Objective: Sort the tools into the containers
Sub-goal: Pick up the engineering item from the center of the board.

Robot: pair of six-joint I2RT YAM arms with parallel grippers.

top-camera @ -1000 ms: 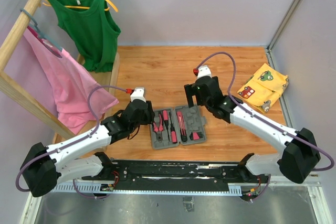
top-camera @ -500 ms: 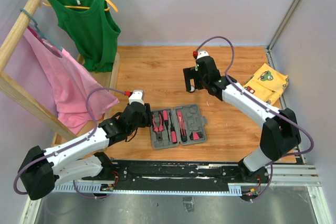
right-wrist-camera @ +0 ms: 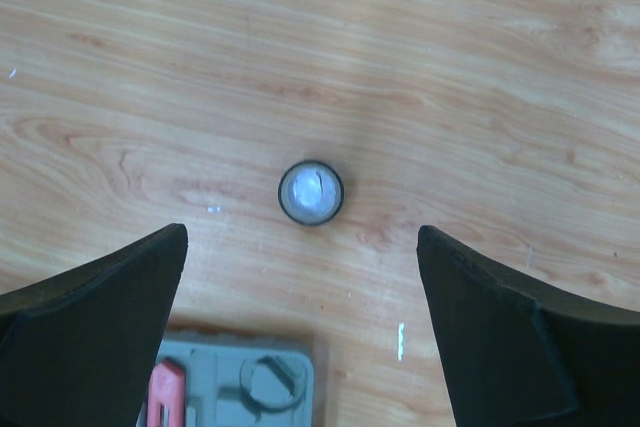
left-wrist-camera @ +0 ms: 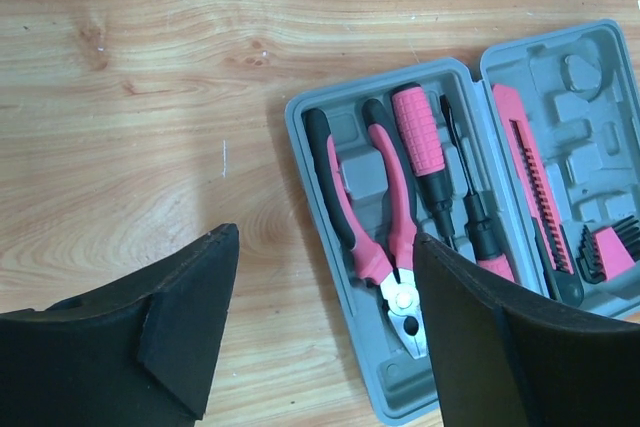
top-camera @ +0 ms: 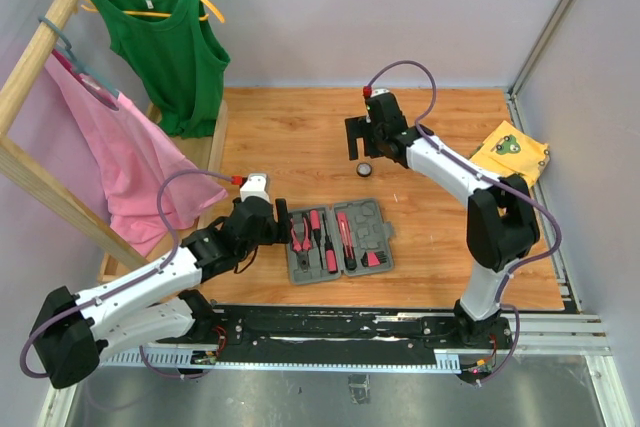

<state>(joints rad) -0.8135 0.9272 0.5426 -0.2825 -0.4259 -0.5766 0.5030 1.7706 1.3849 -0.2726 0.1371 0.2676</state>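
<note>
The case lies midway along the desk's near edge, with pliers and screwdrivers in its left half and a cutter in its right. The disc lies behind it, apart.

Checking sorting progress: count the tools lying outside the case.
1: the round disc lies on the table beyond the open case, under the right gripper. Others may be hidden.

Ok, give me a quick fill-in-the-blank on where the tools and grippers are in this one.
1. The round disc lies alone on the wooden ____.
2. The right gripper hovers above the disc with its jaws ____.
3. The pliers, by the left gripper, rest inside the grey tool ____.
Missing words: table; open; case.
</note>
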